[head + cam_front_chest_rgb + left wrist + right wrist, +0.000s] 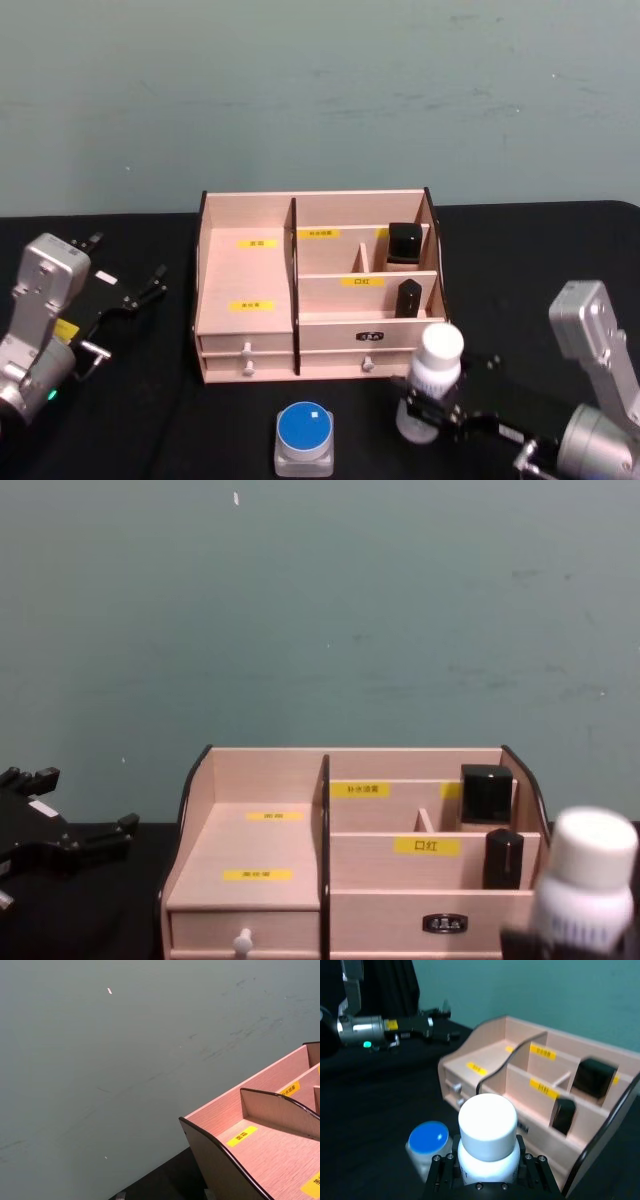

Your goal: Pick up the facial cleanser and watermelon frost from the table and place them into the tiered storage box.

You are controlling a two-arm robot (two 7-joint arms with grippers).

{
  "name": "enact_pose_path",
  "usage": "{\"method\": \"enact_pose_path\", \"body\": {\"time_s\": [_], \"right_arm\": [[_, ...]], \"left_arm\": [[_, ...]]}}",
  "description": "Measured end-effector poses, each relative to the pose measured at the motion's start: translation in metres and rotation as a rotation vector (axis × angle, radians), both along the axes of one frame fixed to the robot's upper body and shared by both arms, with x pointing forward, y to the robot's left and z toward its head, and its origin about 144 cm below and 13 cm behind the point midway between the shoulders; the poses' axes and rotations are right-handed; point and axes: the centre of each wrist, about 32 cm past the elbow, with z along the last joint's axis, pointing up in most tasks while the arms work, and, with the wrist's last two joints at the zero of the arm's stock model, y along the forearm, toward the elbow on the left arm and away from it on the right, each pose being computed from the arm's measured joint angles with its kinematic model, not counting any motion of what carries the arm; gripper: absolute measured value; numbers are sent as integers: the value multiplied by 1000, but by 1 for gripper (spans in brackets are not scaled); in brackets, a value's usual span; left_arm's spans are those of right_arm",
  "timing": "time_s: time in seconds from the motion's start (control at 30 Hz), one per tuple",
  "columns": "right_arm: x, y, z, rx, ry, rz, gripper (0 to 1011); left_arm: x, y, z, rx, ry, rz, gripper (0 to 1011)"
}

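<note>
My right gripper (432,410) is clamped on the middle of the facial cleanser (437,372), a white bottle with a white cap. I hold it upright just in front of the right front corner of the tiered storage box (245,275), with my fingers closed only to the bottle's width. The watermelon frost (304,432), a small clear jar with a round blue lid, sits on the black table (560,240) in front of the box and just left of the bottle. My left gripper (128,260) hangs to the left of the box with its fingers spread and nothing between them. The box's compartments carry yellow labels, and the one on the middle tier (426,846) reads 口红. The other labels are too small for me to read. A black tube (408,297) stands to the right of that label. A black block (404,243) stands in the tier behind it. A white knob (246,358) sticks out of the left drawer.
</note>
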Motion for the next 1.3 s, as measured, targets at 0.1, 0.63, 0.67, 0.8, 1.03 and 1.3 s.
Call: {"method": "enact_pose_path", "body": {"time_s": [0.1, 0.63, 0.67, 0.8, 1.03, 1.3], "right_arm": [[8, 3, 14, -2, -50, -5, 603], [61, 21, 50, 4, -198, -18, 603], [65, 22, 50, 3, -201, -17, 603], [79, 29, 51, 0, -216, -10, 603], [103, 39, 53, 18, -230, 0, 603], [123, 48, 51, 35, -231, 16, 603]], "left_arm": [[0, 0, 0, 0, 0, 0, 1010], [0, 0, 0, 0, 0, 0, 1010], [0, 0, 0, 0, 0, 0, 1010], [0, 0, 0, 0, 0, 0, 1010], [0, 0, 0, 0, 0, 0, 1010], [0, 0, 0, 0, 0, 0, 1010]]}}
